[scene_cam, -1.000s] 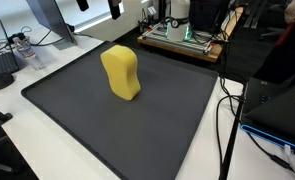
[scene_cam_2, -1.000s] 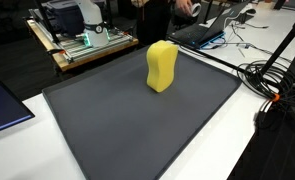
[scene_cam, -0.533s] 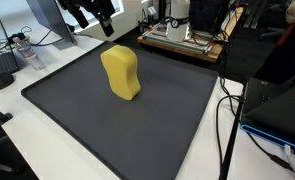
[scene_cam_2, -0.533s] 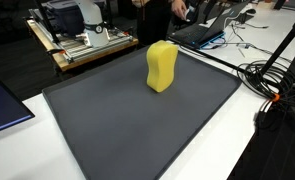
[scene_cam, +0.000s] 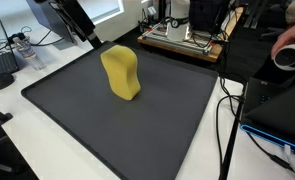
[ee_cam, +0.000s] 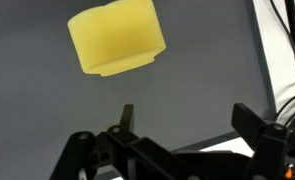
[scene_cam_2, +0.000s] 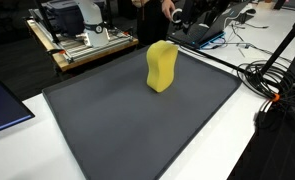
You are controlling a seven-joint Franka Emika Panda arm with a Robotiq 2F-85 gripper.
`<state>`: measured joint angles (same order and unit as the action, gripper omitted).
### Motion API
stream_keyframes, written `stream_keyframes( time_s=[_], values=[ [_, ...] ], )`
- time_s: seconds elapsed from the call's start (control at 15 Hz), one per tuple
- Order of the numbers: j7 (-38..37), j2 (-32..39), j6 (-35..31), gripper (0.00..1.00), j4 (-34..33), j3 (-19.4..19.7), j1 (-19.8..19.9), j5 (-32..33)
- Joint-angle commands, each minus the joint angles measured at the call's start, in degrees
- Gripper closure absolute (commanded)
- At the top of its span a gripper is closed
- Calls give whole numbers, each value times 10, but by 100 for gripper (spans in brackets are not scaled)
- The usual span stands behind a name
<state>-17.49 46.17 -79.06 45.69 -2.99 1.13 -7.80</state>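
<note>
A yellow curvy foam block (scene_cam: pixel 121 73) stands upright on a dark grey mat (scene_cam: pixel 137 125); both also show in an exterior view, the block (scene_cam_2: pixel 161 66) and the mat (scene_cam_2: pixel 127 130). My gripper (scene_cam: pixel 84 30) hangs above the mat's far edge, behind the block and apart from it. It also shows in an exterior view (scene_cam_2: pixel 192 14). In the wrist view the gripper (ee_cam: pixel 187 125) is open and empty, with the block (ee_cam: pixel 117 37) ahead of the fingers on the mat.
A wooden-framed machine (scene_cam: pixel 182 35) stands beyond the mat, also in an exterior view (scene_cam_2: pixel 82 40). Cables (scene_cam: pixel 227 110) run along the mat's side, also in an exterior view (scene_cam_2: pixel 277 80). A hand with a white controller (scene_cam: pixel 290 55) is at the edge. A monitor (scene_cam: pixel 47 15) stands behind.
My arm has come down and sideways toward the mat's far edge behind the block. A hand holding a white controller has entered at the edge. The block has not moved.
</note>
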Motion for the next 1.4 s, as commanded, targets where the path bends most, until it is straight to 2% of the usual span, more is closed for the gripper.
stream_keyframes(
  time_s=[0.0, 0.27, 0.6, 0.87, 0.93, 1.33],
  values=[
    [-16, -3, -38, 0, 14, -8, 30, -47],
    [-7, -29, -103, 0, 77, -2, 52, -59],
    [29, -89, -191, 0, 213, 3, 70, -49],
    [28, -146, -252, 0, 315, 15, 88, -53],
    [32, -161, -262, 0, 337, 31, 85, -67],
    [33, -254, -313, 0, 490, 65, 106, -123]
  ],
)
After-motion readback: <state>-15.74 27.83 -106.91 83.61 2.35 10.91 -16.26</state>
